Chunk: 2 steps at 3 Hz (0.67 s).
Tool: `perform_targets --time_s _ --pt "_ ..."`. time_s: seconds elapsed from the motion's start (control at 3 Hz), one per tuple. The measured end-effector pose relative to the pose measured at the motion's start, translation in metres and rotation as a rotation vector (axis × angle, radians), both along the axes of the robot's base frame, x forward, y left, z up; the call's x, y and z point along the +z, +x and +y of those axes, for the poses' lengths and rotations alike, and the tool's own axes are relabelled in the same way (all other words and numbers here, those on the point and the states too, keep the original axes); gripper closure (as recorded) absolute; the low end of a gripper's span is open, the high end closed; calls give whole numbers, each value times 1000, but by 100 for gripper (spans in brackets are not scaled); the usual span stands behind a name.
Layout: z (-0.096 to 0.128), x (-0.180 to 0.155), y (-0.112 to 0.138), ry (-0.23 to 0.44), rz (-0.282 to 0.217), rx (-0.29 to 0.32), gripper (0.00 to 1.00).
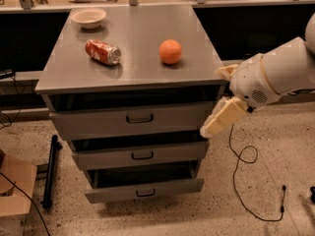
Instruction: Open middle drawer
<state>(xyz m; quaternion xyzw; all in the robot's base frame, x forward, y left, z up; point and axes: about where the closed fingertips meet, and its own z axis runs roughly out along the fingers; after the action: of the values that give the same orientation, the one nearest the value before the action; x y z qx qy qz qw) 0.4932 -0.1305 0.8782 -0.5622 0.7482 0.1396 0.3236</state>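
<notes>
Where the arm is ending, cream-coloured two-finger gripper (206,130): hanging just off the cabinet's right front corner, its tip pointing toward 8 o'clock and sitting level with the dark gap under the top drawer. It is fully open; whether it is touching the cabinet cannot be told.
White rounded robot arm (275,77): reaching in from the 3 o'clock edge and sloping down toward the gripper.
Grey metal middle drawer (103,159): lying at 8 o'clock from the gripper, between the taller drawer above and the lowest one below, with a dark gap showing over its low, wide front.
Small black loop handle (142,156): sitting mid-panel on the middle drawer, well apart from the gripper.
Taller grey top drawer (88,124): sitting at 9 o'clock from the gripper, its right end just beside the gripper's tip.
Grey bottom drawer (108,193): sticking out farthest of the three, at 7 o'clock from the gripper.
Flat grey cabinet top (142,28): carrying three things.
Round orange fruit (170,51): resting at 11 o'clock from the gripper.
Crushed red soda can (102,51): lying on its side at 9 o'clock from the fruit.
Pale shallow bowl (88,17): standing at 11 o'clock from the can, near the back left corner.
Thin black cable (246,162): looping over the speckled floor at 5 o'clock from the gripper.
</notes>
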Motion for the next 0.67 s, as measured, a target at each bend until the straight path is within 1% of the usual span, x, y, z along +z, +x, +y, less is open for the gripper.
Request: perform_targets --time_s 0.33,0.67 --pt "14 -27 4 -15 35 33 0" --pt "30 -72 10 32 70 49 0"
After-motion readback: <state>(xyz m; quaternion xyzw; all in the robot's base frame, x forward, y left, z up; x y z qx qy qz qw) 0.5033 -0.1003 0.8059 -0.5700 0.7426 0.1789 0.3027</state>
